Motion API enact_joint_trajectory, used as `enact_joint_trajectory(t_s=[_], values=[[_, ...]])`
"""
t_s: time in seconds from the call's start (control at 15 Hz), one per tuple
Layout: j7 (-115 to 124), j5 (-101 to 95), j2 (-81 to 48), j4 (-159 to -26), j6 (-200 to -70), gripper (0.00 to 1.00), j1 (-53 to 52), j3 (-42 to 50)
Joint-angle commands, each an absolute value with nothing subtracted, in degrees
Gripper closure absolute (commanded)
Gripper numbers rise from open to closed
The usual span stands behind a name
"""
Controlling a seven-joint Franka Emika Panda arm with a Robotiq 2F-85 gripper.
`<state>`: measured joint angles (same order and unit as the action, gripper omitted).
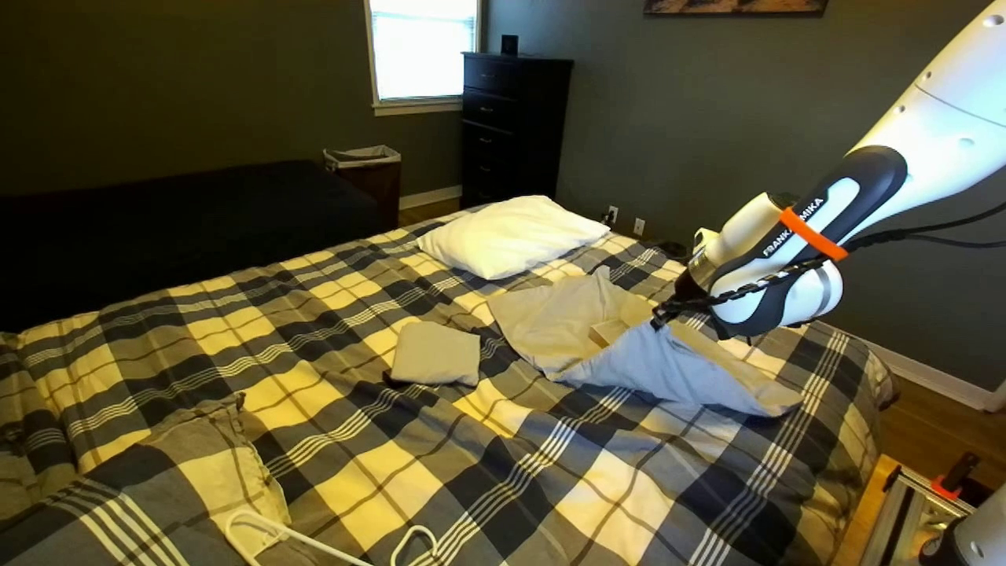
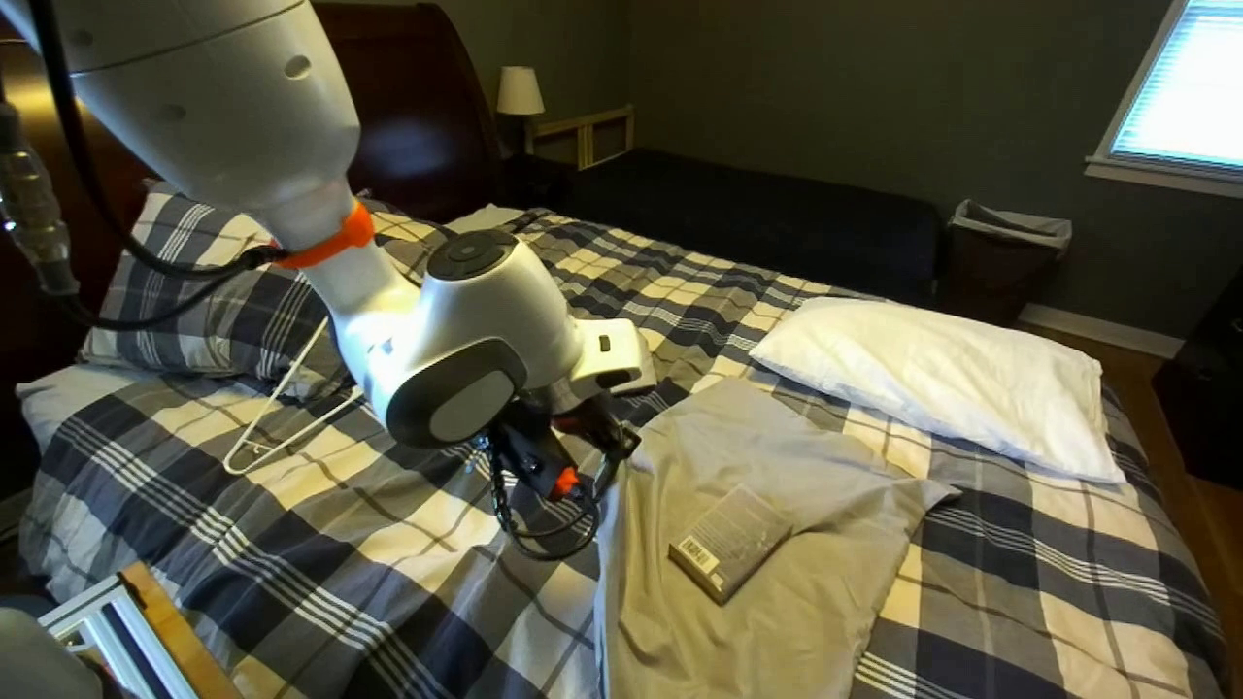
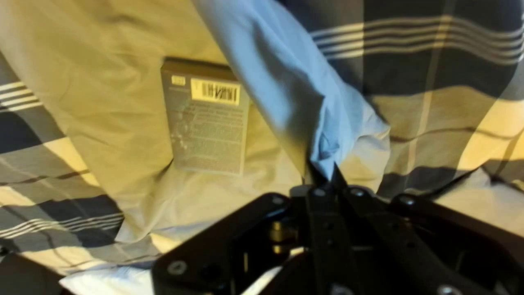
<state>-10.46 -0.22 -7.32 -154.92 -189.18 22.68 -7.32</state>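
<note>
hand [image 1: 659, 319] pinching cloth [image 1: 656, 365] by edge; cloth likely light, limp, best held at edge or corner; book [image 3: 208, 127] on it probably stiffer.

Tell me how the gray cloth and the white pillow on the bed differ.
The gray cloth is thin and loosely draped; the white pillow is plump. Part of the gray cloth is pinched in the pincer, while the white pillow lies apart from it. A book-like item lies on the gray cloth, none on the white pillow. Both rest on the plaid bedspread.
</note>
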Motion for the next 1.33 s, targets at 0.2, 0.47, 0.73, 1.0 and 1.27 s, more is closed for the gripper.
enact_joint_trajectory(t_s=[0.2, 0.47, 0.73, 1.0, 1.27], values=[[-8.2, 3.8, -10.0, -147.3, -191.2, 0.97, 22.7, -4.4], [-5.6, 6.1, -15.6, -142.1, -193.8, 0.99, 22.5, -3.8], [-0.4, 8.6, -22.2, -134.0, -195.9, 0.99, 23.3, -3.9], [0.3, 8.3, -21.3, -133.6, -194.2, 0.97, 23.7, -3.9], [5.1, 12.0, -27.2, -127.7, -197.9, 0.99, 23.6, -3.8]])
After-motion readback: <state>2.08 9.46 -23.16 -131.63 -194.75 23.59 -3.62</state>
